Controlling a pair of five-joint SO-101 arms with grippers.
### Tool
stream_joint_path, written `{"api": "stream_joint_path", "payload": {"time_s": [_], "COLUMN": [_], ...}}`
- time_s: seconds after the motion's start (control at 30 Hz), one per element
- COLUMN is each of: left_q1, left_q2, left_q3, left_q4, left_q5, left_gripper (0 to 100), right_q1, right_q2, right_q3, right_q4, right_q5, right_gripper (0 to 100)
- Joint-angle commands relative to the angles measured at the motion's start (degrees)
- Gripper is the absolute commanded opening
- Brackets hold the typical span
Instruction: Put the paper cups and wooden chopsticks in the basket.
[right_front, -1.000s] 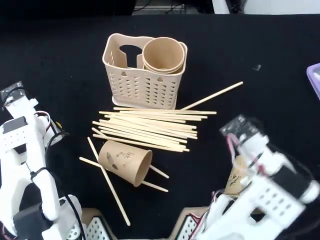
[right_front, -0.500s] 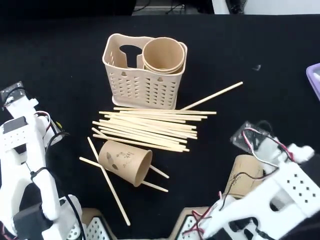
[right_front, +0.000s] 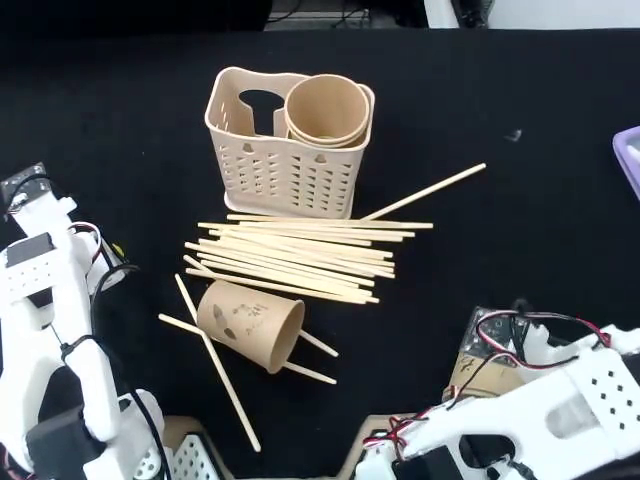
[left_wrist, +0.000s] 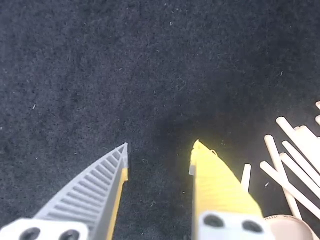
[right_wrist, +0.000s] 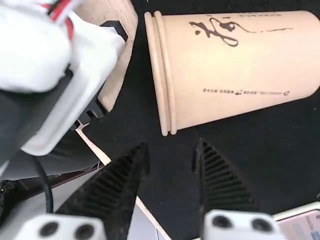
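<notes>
- Far left of the high view: white left arm (right_front: 45, 320), low by the front edge of the black bench (right_front: 130, 120), well apart from the basket.
- Left wrist view: left tool (left_wrist: 160, 145), jaws part open, gripping nothing and touching nothing, above bare bench cloth. Ends of a few wooden chopsticks (left_wrist: 282, 160) lying just beyond its yellow finger (left_wrist: 220, 190).
- Left of centre, near the front: paper cup (right_front: 250, 325) on its side, mouth toward the right, resting across a few loose sticks (right_front: 215, 370).
- Centre, toward the back: beige basket (right_front: 270, 170), upright, with nested paper cups (right_front: 327, 108) standing in its right compartment.
- Just in front of the basket: main pile of wooden chopsticks (right_front: 300, 255), flat on the bench and roughly side by side, between the basket and the tipped paper cup. Single stick (right_front: 425, 192) angling out of the pile toward the back right.
- Right, near the front: second paper cup (right_front: 470, 375), partly hidden under the right arm (right_front: 560, 400).
- Right wrist view: second paper cup (right_wrist: 235, 65) on its side on the black cloth. Right tool (right_wrist: 171, 145) with jaws parted by a narrow gap, gripping nothing, tips just beside the cup's rim; cannot tell whether touching it.
- Far right edge: corner of a purple object (right_front: 628, 155).
</notes>
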Motion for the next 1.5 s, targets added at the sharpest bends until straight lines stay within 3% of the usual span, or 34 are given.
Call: {"api": "stream_joint_path", "payload": {"time_s": [0.0, 0.43, 0.67, 0.83, 1.0, 1.33, 1.47], "left_q1": [-0.22, -0.40, -0.31, -0.31, -0.48, -0.22, -0.22], "left_q2": [-1.58, -1.58, -1.58, -1.58, -1.58, -1.58, -1.58], "left_q3": [-3.03, -2.95, -2.95, -2.86, -2.86, -2.86, -2.86], "left_q4": [-0.79, -0.79, -0.79, -0.79, -0.79, -0.70, -0.70], "left_q5": [0.26, 0.26, 0.26, 0.26, 0.26, 0.18, 0.18], "left_gripper": [21, 21, 21, 21, 21, 21, 21], "right_q1": [0.79, -4.84, -8.88, -18.99, -31.03, -46.95, -51.16], "right_q2": [0.40, 0.04, 0.04, 0.13, 0.04, 0.04, -0.04], "right_q3": [0.75, 10.33, 10.68, 10.95, 13.93, 14.02, 13.67], "right_q4": [0.88, -9.49, -14.77, -14.68, -15.38, -34.02, -37.89], "right_q5": [0.79, -1.76, -16.97, -29.10, -36.22, -69.01, -77.71], "right_gripper": [15.6, 15.5, 15.5, 15.5, 15.5, 15.6, 15.6]}}
